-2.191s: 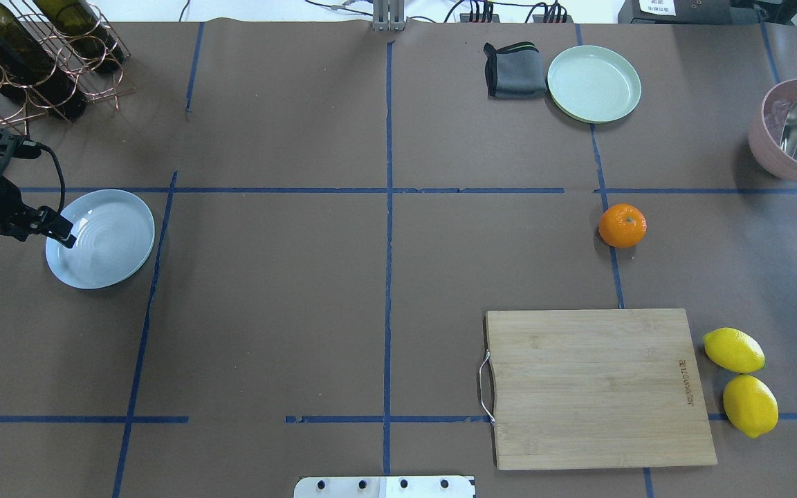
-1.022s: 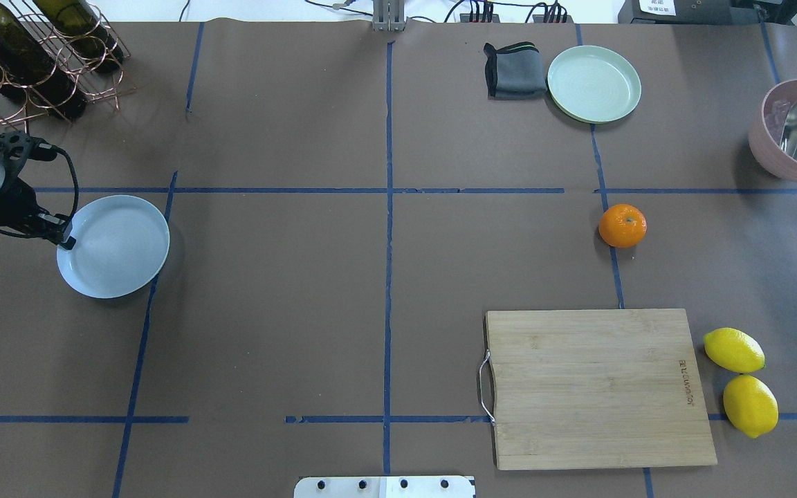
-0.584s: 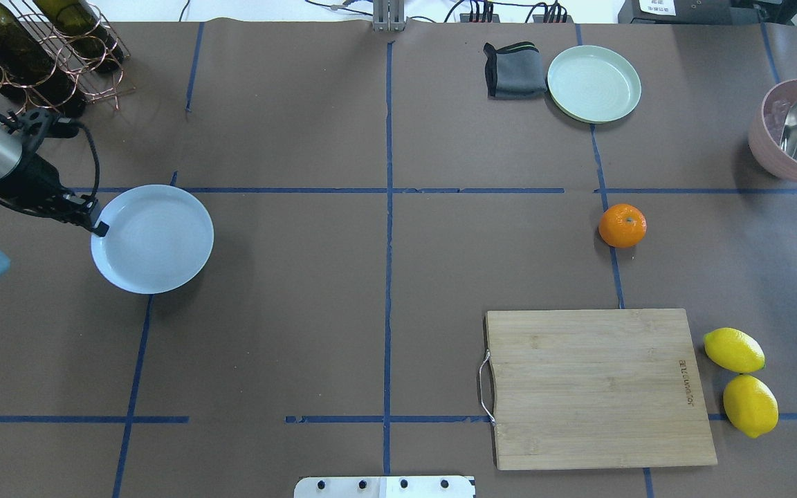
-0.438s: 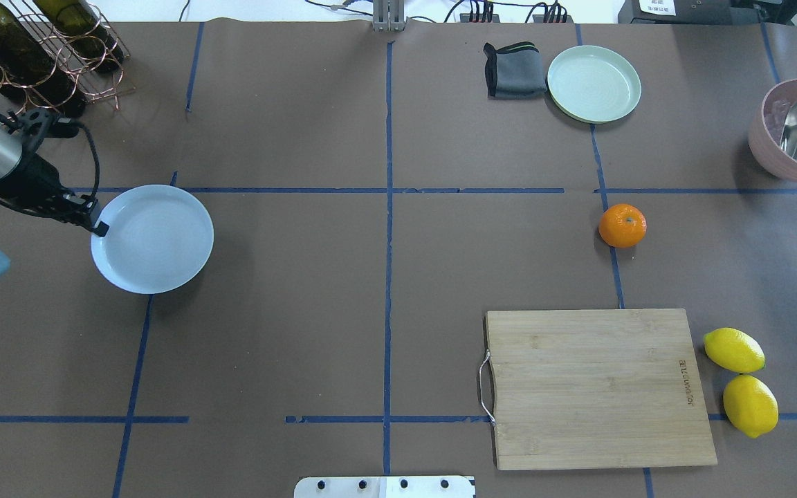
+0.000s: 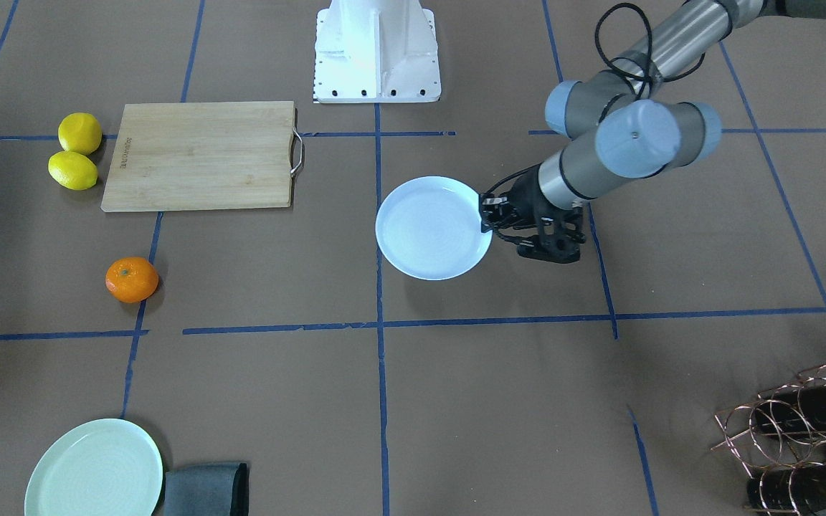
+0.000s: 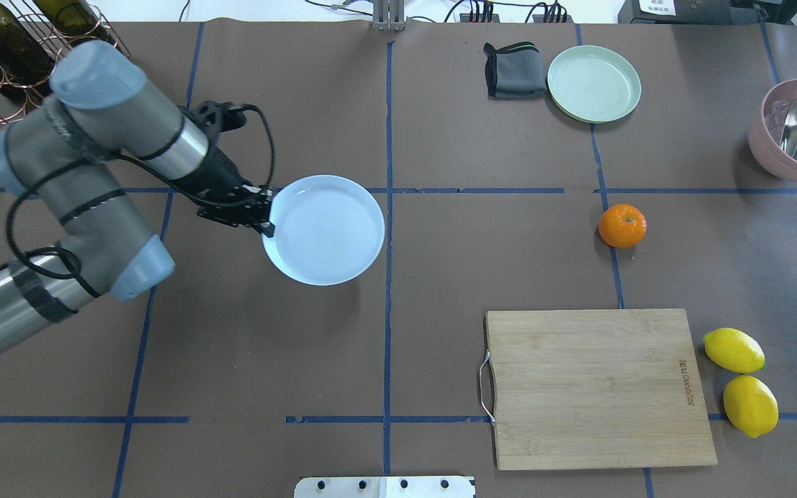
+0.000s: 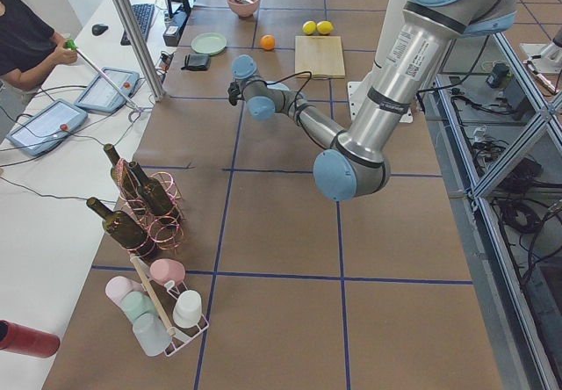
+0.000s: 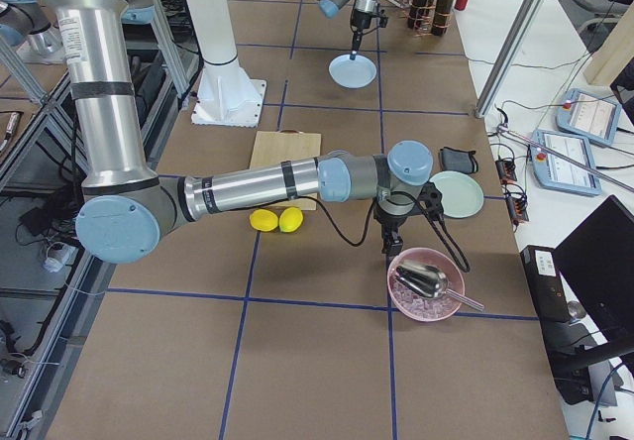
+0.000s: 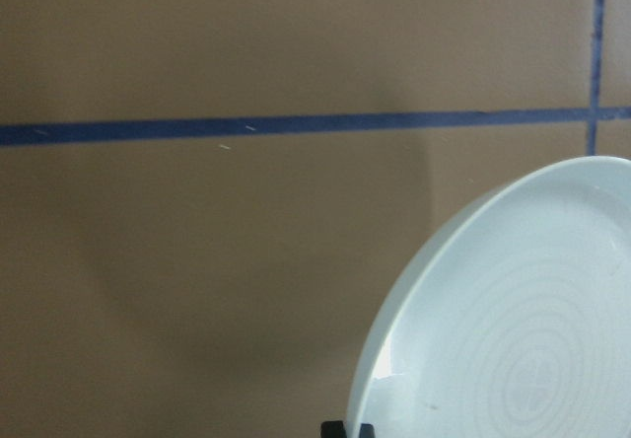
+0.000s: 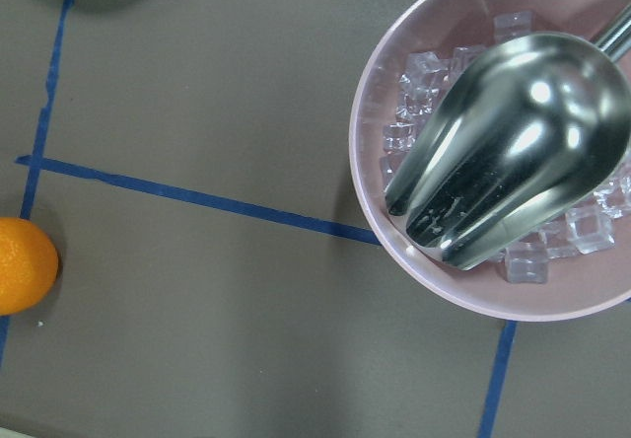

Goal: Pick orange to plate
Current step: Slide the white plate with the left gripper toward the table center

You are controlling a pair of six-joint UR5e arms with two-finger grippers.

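Note:
The orange (image 6: 622, 225) rests on a blue tape line on the right half of the table, also seen as the orange (image 5: 131, 279) and at the left edge of the right wrist view (image 10: 20, 265). My left gripper (image 6: 263, 220) is shut on the left rim of the pale bluish-white plate (image 6: 326, 228), holding it just left of the centre line. The plate (image 9: 513, 339) looks slightly raised and casts a shadow on the paper. My right gripper (image 8: 389, 242) shows only in the exterior right view, between the orange and the pink bowl; I cannot tell its state.
A mint-green plate (image 6: 593, 83) and a grey cloth (image 6: 515, 69) lie at the far right. A pink bowl (image 6: 765, 149) of ice with a metal scoop stands at the right edge. A cutting board (image 6: 599, 387) and two lemons (image 6: 734, 349) sit front right. A bottle rack (image 6: 32, 48) is far left.
My left arm has carried the plate from the table's left edge rightward to just left of the centre line. The orange has not moved.

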